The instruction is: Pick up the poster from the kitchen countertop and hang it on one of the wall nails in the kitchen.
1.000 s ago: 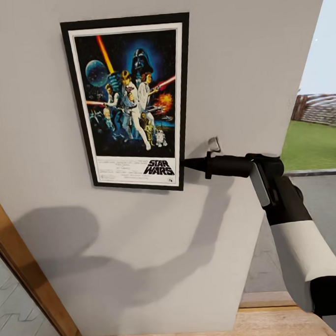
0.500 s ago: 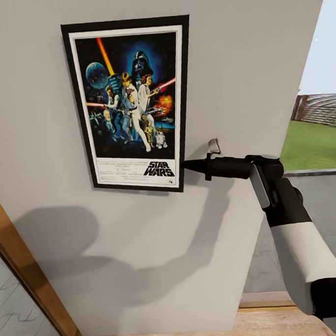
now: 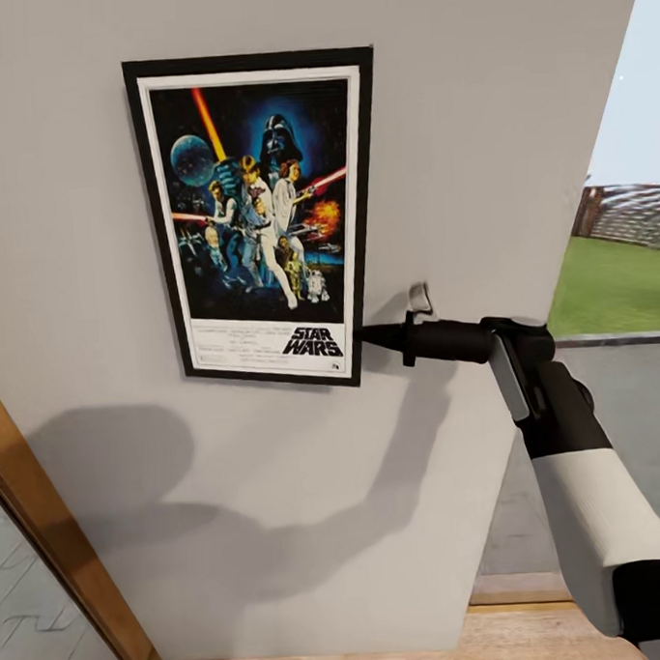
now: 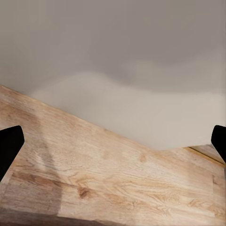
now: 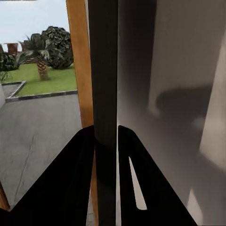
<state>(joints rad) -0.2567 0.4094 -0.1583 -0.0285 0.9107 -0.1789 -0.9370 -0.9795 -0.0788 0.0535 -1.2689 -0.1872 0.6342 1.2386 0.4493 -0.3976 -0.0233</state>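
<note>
Nearest, at 5 o'clock in the head view, a smooth white-and-black right arm, tapering to a matte black right end effector pinched onto the lower right edge of the poster. In the right wrist view, two dark wedge-shaped fingers closed against the thin black frame seen edge-on, narrow gaps visible beside it. At the floor, pale wood planks with visible grain and knots; in the left wrist view, the left end effector's black fingertips far apart at the picture's two sides, nothing between them. At 7 o'clock, a slanted wooden door frame. Further back, flat against the matte grey wall at 11 o'clock, the upright rectangular poster: white border, dark blue space scene, white logo strip at the bottom. A small metal wall nail just beside the end effector. Farthest, at 3 o'clock, green lawn.
</note>
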